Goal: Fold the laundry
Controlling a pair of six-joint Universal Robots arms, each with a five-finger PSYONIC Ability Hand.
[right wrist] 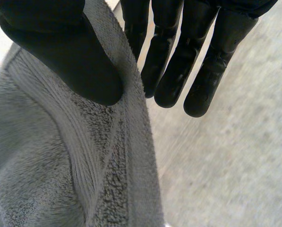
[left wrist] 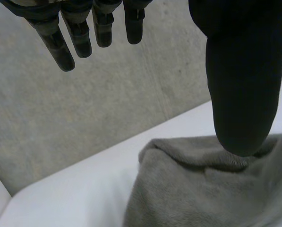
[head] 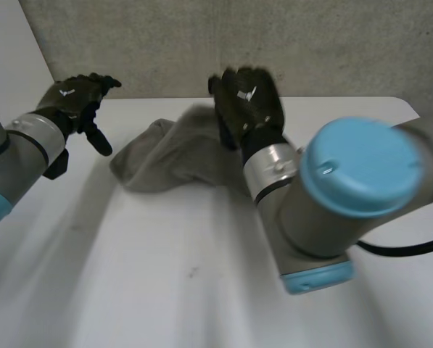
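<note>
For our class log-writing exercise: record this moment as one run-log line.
towel: held up over table | right hand: pinching towel edge, thumb against fingers | left hand: open, beside towel, holding nothing

At table's (head: 165, 275) far edge, towel (head: 174, 156)

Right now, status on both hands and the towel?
Left hand open, off the grey towel. Right hand pinching its edge. Towel held up over table.

No text, label, brand, number or sign can be read. Small white marks (head: 246, 93) are seen on the backs of the left hand (head: 78, 99) and the right hand (head: 258, 110), but they are too small to be made out.
</note>
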